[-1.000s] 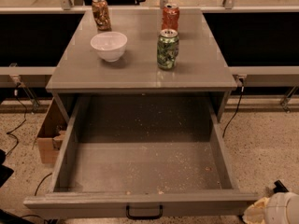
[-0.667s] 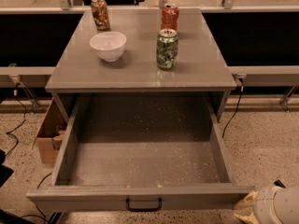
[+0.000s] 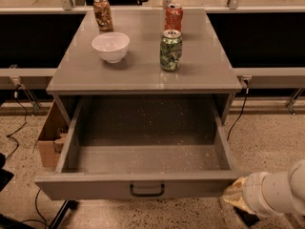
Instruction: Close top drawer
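The top drawer [image 3: 143,159] of the grey cabinet stands pulled out toward me, its crumb-speckled floor showing and nothing inside. Its grey front panel [image 3: 95,187] carries a small black bar handle [image 3: 147,190]. My gripper [image 3: 234,195], on a white arm [image 3: 281,194], is at the lower right, right against the right end of the drawer's front panel. Its yellowish fingers are in plain view.
On the cabinet top [image 3: 143,75] stand a white bowl [image 3: 110,46], a green can [image 3: 170,50], a red can [image 3: 174,16] and a brown can [image 3: 103,13]. A cardboard box [image 3: 50,137] sits on the floor left of the cabinet. Cables [image 3: 19,128] trail on the speckled floor.
The drawer has slid partway in, its front panel now nearer the cabinet. My gripper has moved up and left from the lower right corner to the panel's right end.
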Motion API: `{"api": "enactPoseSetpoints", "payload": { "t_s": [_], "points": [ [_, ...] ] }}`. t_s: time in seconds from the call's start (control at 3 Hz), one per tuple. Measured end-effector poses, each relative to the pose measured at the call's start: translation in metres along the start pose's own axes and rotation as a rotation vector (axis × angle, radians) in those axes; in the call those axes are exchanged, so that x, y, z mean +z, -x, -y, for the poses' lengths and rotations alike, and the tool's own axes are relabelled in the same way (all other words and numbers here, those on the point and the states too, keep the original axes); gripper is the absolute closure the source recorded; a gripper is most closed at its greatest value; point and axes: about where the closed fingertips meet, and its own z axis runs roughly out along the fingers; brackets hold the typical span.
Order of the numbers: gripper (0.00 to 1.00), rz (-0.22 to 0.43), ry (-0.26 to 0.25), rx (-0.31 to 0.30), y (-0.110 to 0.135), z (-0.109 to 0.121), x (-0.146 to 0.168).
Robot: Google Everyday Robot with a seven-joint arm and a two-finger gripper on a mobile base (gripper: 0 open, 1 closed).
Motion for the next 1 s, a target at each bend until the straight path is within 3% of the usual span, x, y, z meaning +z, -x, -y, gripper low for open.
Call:
{"api": "enactPoseSetpoints", "payload": {
  "t_s": [0.67,1.0],
  "points": [
    [1.0,0.043,-0.036,-0.096,0.043,0.058,0.006],
    [1.0,0.043,-0.036,-0.096,0.043,0.058,0.006]
  ]
}}
